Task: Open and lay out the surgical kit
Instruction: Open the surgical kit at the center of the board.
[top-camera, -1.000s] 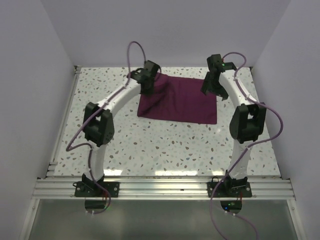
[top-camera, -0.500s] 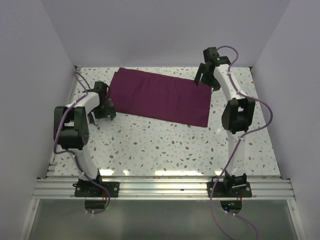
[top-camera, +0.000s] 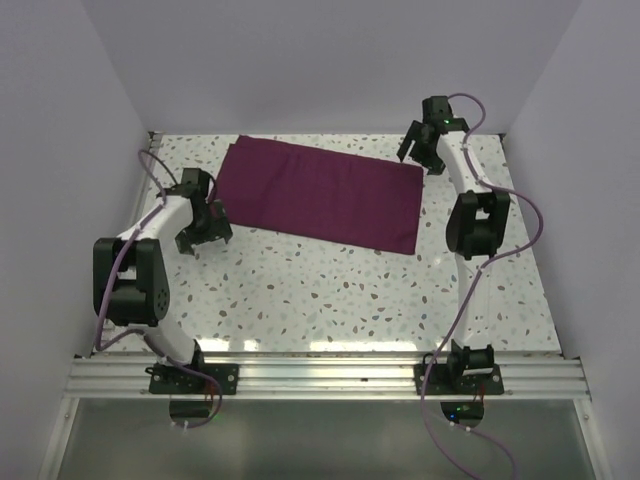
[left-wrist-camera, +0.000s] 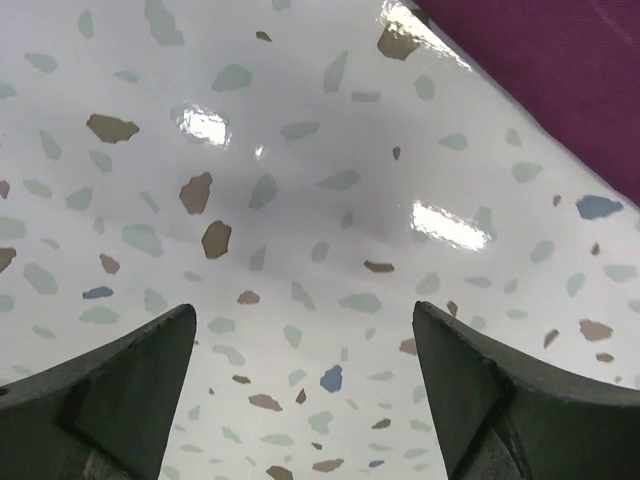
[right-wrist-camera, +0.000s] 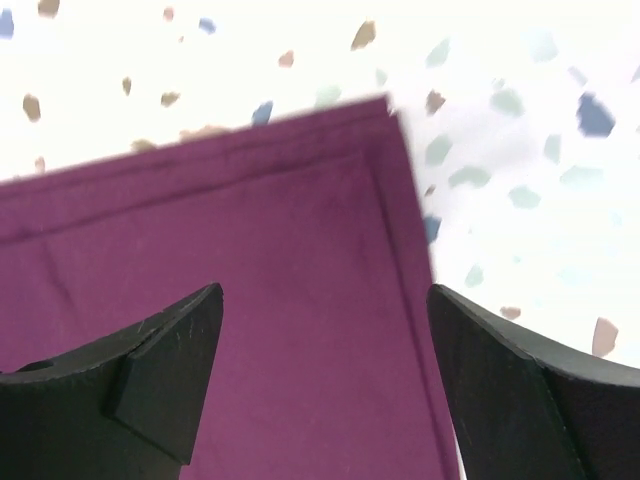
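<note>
Left tool (top-camera: 203, 222) wide open, empty, low over the bare speckled worktop (top-camera: 330, 300), just beside the left end of the dark purple cloth wrap (top-camera: 320, 195). Cloth lies flat as a long rectangle across the far half of the worktop. Right tool (top-camera: 424, 150) also wide open, gripping nothing, over the cloth's far right corner; hemmed corner shows between its fingers (right-wrist-camera: 160, 370).

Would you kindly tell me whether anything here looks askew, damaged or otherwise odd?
Only a small thing: the maroon cloth lies flat but askew, its sides slanted against the edges of the table. Nothing lies on it in the top view. Nothing looks spilled or torn.
</note>
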